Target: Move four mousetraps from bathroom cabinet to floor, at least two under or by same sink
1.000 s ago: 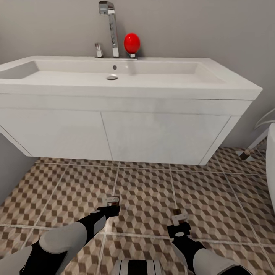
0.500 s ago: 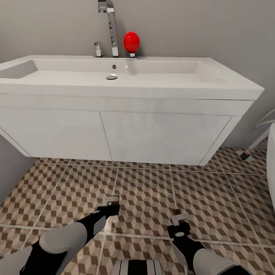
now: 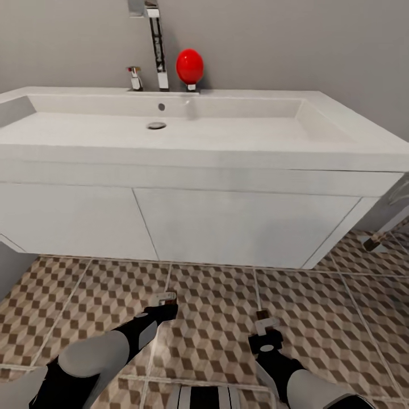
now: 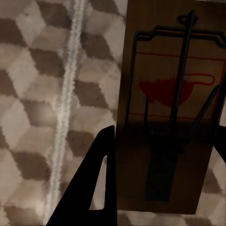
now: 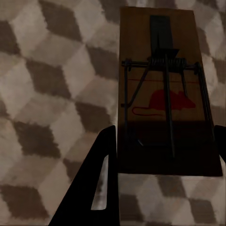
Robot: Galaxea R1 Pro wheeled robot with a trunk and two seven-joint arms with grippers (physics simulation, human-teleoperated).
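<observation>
Left gripper and right gripper, low in frame above the floor before the sink, each clamp one mousetrap.

White sink above cube-patterned floor; left gripper, right gripper low.

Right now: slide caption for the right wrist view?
Right pincer holding a mousetrap above the cube-patterned bathroom floor.
</observation>
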